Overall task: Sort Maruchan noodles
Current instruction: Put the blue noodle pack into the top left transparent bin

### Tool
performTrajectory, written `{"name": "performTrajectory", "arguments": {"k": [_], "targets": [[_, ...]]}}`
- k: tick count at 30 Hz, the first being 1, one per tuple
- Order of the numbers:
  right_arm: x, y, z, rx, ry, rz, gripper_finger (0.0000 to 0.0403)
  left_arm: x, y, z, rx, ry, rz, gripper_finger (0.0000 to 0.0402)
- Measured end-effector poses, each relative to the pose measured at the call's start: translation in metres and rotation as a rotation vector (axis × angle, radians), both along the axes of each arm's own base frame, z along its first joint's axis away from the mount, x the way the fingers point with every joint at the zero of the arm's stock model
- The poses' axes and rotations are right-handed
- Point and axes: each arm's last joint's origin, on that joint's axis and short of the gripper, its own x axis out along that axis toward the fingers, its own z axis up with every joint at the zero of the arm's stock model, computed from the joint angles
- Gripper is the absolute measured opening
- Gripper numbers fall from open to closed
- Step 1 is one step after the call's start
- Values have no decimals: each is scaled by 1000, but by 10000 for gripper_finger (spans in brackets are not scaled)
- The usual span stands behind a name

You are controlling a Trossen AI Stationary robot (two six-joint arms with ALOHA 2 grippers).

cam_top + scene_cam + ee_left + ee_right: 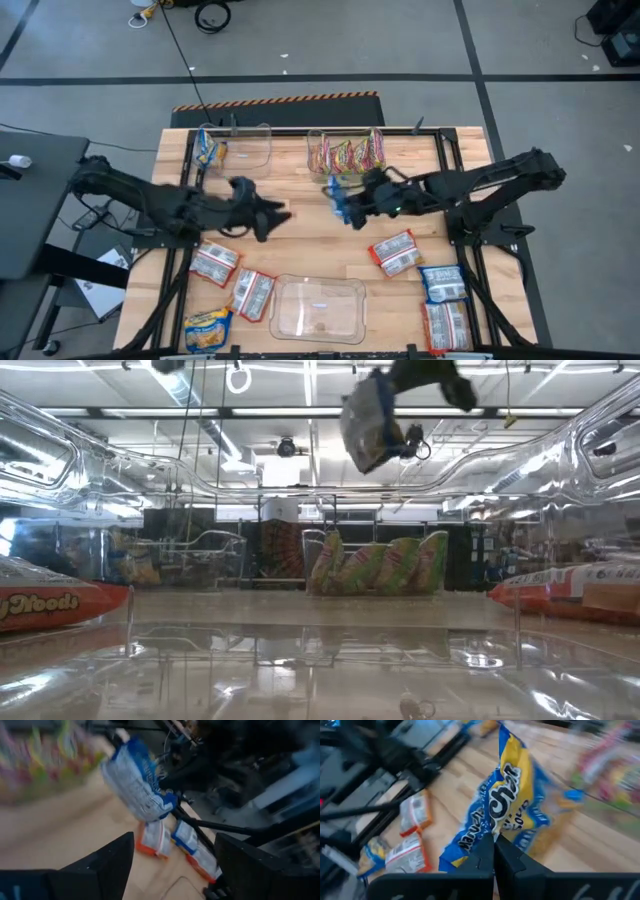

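Near bin: a clear plastic bin [318, 308] at the table's near edge, with no packet visible in it.
Near-left packets: two red-and-silver packets [232, 278] lie just left of that bin, and a yellow-blue packet [208, 328] sits at the near-left corner.
Near-right packets: one red-and-silver packet [396, 252] lies right of the bin; a blue packet [442, 283] and an orange packet [446, 325] lie nearer the right edge.
Left gripper: the left gripper [277, 216] hovers over bare wood at mid-table, fingers spread wide, holding nothing.
Right gripper: the right gripper [493, 851] is pinched tight on a blue-yellow packet [506, 810], lifted clear of the table near its middle.
Far middle bin: a clear bin [346, 155] holds a row of green, pink and yellow packets [377, 566] standing on edge.
Far left bin: another clear bin [236, 146] holds one blue-yellow packet [208, 150] at its left end.
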Motion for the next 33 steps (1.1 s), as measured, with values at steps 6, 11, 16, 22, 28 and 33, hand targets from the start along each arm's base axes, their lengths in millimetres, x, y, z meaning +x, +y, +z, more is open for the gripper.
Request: {"name": "performTrajectory", "arguments": {"k": [6, 11, 16, 22, 28, 33], "targets": [[36, 10, -30, -56, 34, 111, 4, 14, 2, -64, -157, -186, 61, 278], [61, 18, -36, -6, -103, 213, 4, 18, 3, -93, -257, -229, 62, 277], [67, 20, -36, -16, -156, 241, 4, 21, 2, -101, -297, -212, 74, 277], [65, 20, -30, -41, -181, 266, 4, 24, 10, -100, -273, -217, 99, 277], [66, 20, -24, -56, -217, 286, 5, 26, 10, -87, -154, -309, 1, 263], [66, 20, -22, -76, -236, 294, 18, 26, 9, -86, -153, -313, -6, 227]]}}
